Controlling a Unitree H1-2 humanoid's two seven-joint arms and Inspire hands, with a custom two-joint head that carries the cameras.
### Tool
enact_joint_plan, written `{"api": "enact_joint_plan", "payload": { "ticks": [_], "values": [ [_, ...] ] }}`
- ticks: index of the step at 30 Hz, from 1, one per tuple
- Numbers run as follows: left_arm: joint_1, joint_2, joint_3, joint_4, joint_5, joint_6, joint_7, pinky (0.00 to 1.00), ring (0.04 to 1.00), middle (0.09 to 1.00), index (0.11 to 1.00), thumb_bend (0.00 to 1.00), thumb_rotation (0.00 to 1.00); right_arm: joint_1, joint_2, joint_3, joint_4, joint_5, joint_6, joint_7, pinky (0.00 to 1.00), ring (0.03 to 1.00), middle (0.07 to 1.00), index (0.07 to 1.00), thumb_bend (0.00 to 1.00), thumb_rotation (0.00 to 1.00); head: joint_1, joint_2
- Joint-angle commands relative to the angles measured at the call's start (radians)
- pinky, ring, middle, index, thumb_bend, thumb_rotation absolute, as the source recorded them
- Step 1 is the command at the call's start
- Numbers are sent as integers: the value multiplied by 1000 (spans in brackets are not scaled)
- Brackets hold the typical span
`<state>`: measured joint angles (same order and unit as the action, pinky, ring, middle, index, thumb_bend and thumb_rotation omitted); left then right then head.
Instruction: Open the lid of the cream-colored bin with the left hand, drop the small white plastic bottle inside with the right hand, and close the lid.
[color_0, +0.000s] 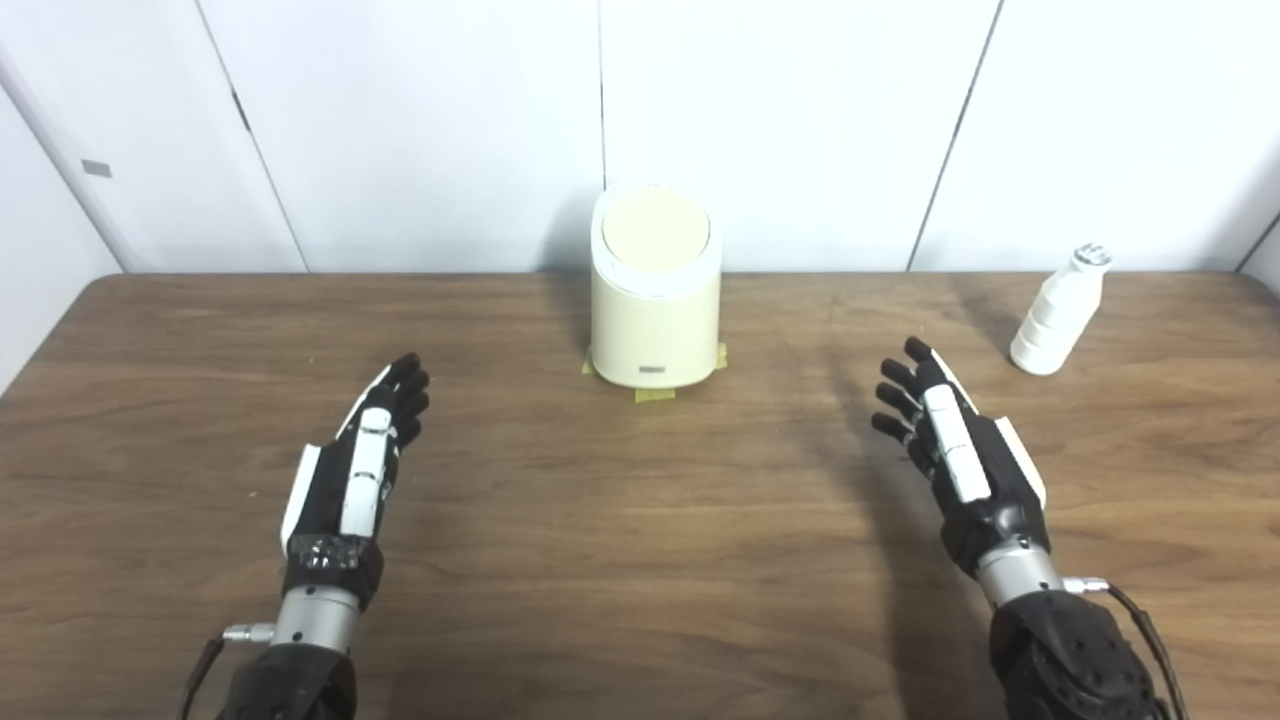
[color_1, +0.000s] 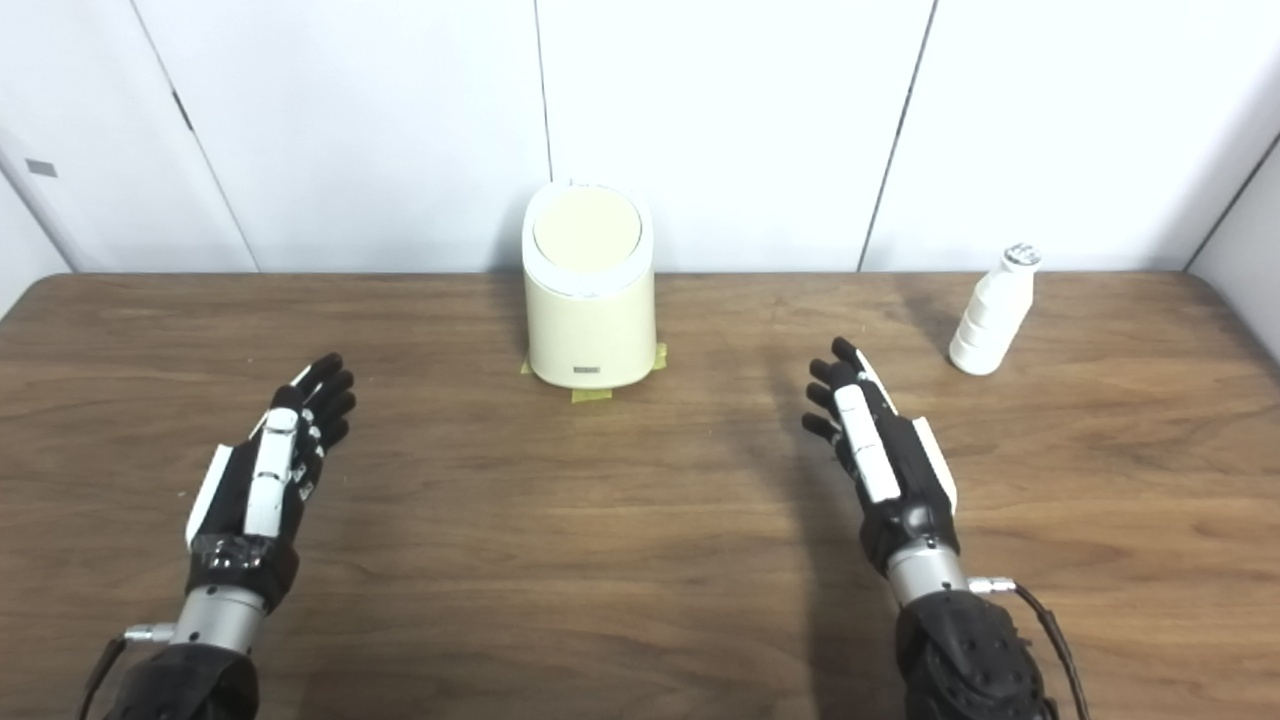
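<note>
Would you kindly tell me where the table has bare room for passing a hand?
Bare wood lies between the left hand and right hand, in front of the bin. Also left of the bin. Tightest: between right hand and bottle.

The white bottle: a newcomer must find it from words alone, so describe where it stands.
On the wooden table, look far right, near the white wall. The small white plastic bottle stands upright there, beyond the right hand, ribbed and slimmer than the central cream-colored bin.

Bright, even overhead light; soft shadows trail behind each robot hand across the brown wooden desk (color_0: 640, 560); slightly soft focus throughout.
</note>
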<state>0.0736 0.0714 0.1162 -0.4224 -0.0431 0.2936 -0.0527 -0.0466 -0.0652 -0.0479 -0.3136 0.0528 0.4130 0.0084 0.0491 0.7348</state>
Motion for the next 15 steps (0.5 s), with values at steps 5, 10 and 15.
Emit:
{"api": "enact_joint_plan", "payload": {
  "ticks": [5,10,15],
  "values": [
    [13,9,-9,-22,3,-21,1,936,918,914,935,456,947,-33,-4,0,-37,0,-21,4,842,899,905,946,631,869,-1,-6],
    [6,14,-15,-18,25,-24,6,914,912,911,934,530,826,-31,-2,2,-22,2,-38,7,848,903,907,948,616,872,-3,-27],
    [-27,15,-19,-32,55,9,14,928,919,910,948,594,694,-33,2,0,-7,5,-50,6,849,905,909,951,602,872,2,-45]
  ]
}}
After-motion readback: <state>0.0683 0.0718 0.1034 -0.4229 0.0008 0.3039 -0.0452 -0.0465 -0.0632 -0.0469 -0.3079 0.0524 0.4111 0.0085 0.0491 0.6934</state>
